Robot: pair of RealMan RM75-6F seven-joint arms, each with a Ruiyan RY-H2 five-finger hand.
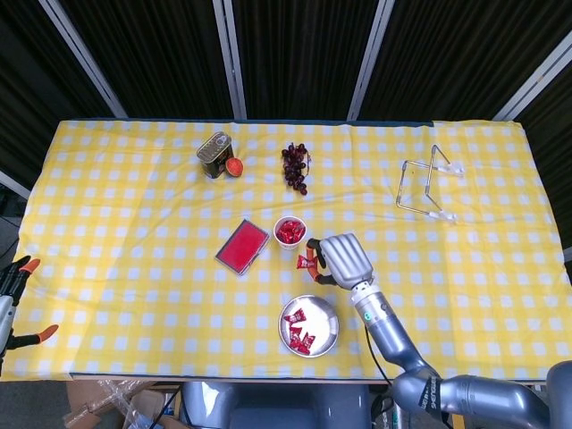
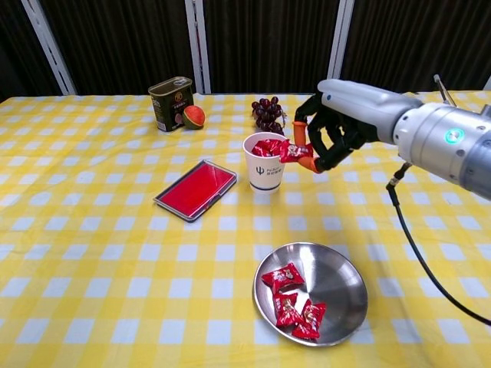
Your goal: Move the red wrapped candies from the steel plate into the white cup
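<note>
Partway done. Right hand [image 2: 326, 138] pinching one red candy [image 2: 295, 151] just right of the white cup [image 2: 265, 170], already holding several. Three candies [image 2: 293, 299] left in the steel plate [image 2: 341, 287], near edge. Left hand open and idle.

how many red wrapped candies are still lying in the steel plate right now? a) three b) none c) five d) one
a: the chest view shows three red wrapped candies grouped at the left side of the steel plate, while the right hand holds another candy up beside the rim of the white cup.
</note>
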